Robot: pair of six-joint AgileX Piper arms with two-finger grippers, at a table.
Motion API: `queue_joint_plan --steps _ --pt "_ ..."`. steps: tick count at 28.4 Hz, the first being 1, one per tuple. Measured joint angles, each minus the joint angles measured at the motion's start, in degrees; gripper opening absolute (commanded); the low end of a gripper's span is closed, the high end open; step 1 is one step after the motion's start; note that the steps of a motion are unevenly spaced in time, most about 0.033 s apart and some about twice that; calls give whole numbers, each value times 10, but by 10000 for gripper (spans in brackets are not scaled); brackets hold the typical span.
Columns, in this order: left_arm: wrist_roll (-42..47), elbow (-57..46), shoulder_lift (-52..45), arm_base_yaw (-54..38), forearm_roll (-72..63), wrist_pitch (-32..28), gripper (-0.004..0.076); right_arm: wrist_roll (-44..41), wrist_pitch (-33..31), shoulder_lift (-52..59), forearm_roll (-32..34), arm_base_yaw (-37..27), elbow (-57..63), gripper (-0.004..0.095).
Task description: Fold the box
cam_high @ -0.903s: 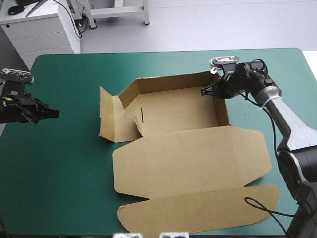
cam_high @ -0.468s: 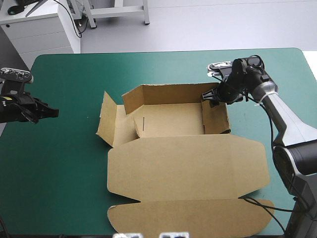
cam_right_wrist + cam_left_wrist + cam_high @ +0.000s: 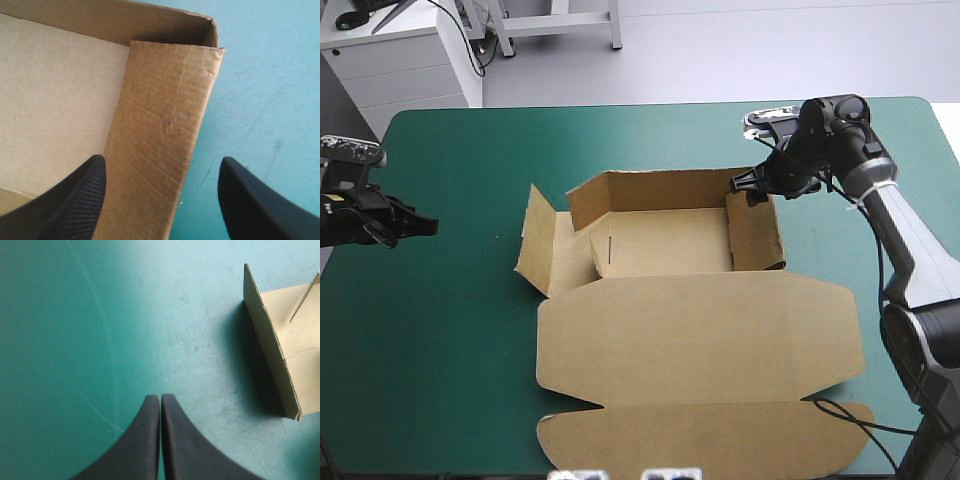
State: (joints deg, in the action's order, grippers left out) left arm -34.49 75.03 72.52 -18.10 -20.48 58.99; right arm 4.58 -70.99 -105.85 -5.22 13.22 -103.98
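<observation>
The brown box (image 3: 670, 240) lies in the middle of the table as an open tray. Its back wall (image 3: 660, 190) stands up, the right wall (image 3: 755, 230) leans inward over the floor, a left flap (image 3: 535, 245) leans outward, and the lid (image 3: 700, 340) lies flat toward the front. My right gripper (image 3: 752, 185) hovers at the back right corner, open. In the right wrist view its fingers (image 3: 75, 200) stand apart astride the right wall (image 3: 160, 125) without touching it. My left gripper (image 3: 425, 225) is shut and holds nothing, well left of the box. In the left wrist view it (image 3: 160, 397) points over bare cover, the left flap (image 3: 272, 345) ahead and to one side.
The teal-green cover (image 3: 440, 350) runs wide between my left gripper and the box. The lid's front flap (image 3: 710, 440) reaches almost to the table's front edge. A white cabinet (image 3: 410, 60) stands beyond the far left corner.
The right gripper was shut on the right wall's back end and has opened and let it go. The box turned square and the wall now leans inward over the floor. The left arm has not moved.
</observation>
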Motion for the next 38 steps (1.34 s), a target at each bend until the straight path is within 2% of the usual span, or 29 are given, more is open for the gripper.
queue_joint_plan --steps 14,16,19,27,38 --pt "0 0 0 0 0 -1 -8 -9 12 0 1 0 113 581" --pt "0 0 0 0 0 -1 -8 -12 24 0 -6 0 120 538" --pt "0 0 0 0 0 0 -8 -14 32 -6 -25 0 121 418" --pt "0 -17 0 0 -1 2 -8 -18 33 -41 -37 -1 122 -20" --pt "2 -28 1 0 -3 -3 -8 17 32 -22 -52 -1 115 -19"
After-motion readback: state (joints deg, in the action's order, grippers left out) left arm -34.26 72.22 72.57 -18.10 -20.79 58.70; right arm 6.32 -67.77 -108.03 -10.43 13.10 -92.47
